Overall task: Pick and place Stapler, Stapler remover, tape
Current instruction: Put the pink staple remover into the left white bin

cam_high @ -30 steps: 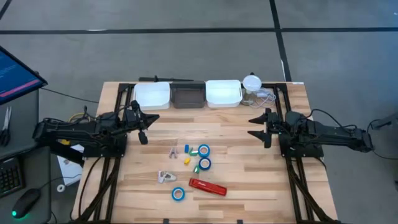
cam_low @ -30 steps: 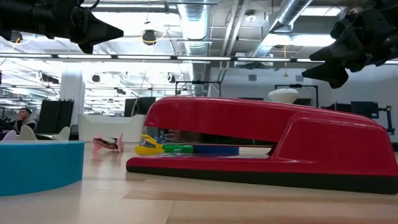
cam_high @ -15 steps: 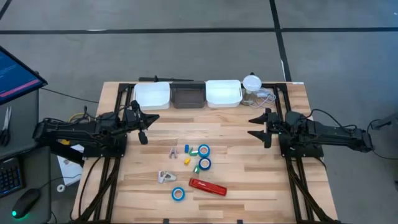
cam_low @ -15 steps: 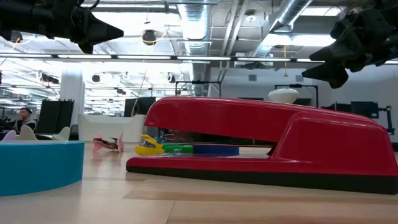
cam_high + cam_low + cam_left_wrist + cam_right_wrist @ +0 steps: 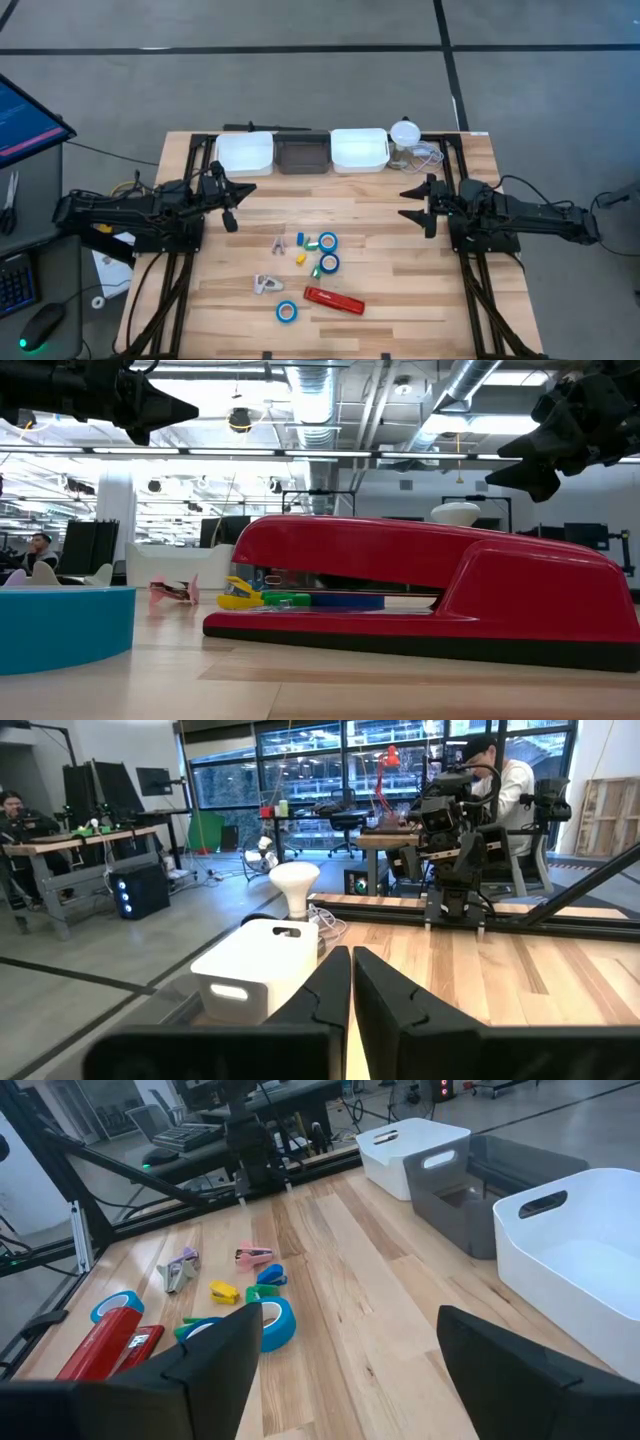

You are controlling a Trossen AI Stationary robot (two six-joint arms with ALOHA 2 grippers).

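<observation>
The red stapler (image 5: 334,300) lies flat near the table's front edge; it fills the low view (image 5: 420,595). Three blue tape rolls lie flat: one left of the stapler (image 5: 287,311) and two farther back (image 5: 328,241) (image 5: 329,263). A small pink claw-shaped piece (image 5: 279,241) and a pale grey one (image 5: 266,284) lie beside them. My left gripper (image 5: 245,190) is shut and empty above the table's left side, its fingers together in its wrist view (image 5: 350,960). My right gripper (image 5: 406,204) is open and empty above the right side (image 5: 350,1315).
Two white bins (image 5: 244,153) (image 5: 359,149) and a dark grey bin (image 5: 302,155) stand along the far edge, with a white bulb and cord (image 5: 405,132) at the far right. Tiny yellow, blue and green bits (image 5: 305,250) lie among the rolls. People sit in the room beyond (image 5: 500,780).
</observation>
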